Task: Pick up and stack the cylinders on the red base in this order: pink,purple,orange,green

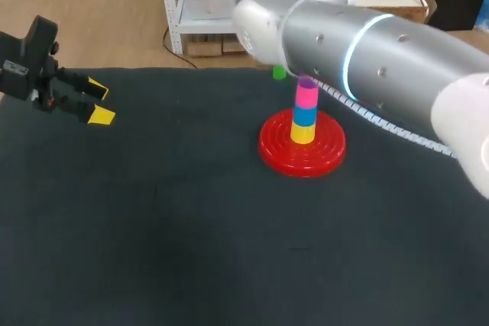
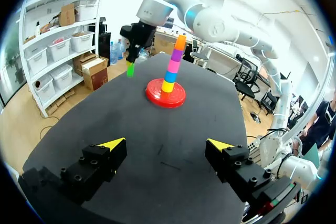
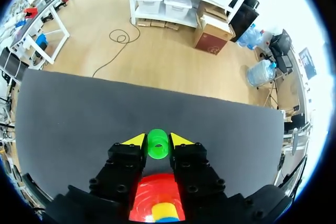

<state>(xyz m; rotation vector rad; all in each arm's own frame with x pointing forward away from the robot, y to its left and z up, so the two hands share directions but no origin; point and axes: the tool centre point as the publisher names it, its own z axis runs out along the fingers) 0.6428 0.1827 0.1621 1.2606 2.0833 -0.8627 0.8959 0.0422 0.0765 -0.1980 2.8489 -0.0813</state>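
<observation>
- Currently my right gripper [image 3: 157,140] pinches the green cylinder [image 3: 157,146], near the stack [image 2: 173,66] on the red base [image 2: 155,96].
- My left gripper [image 2: 165,144] hangs spread, well apart from the base.

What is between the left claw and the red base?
Only bare black table, from left claw to red base; the left wrist view shows it.
</observation>
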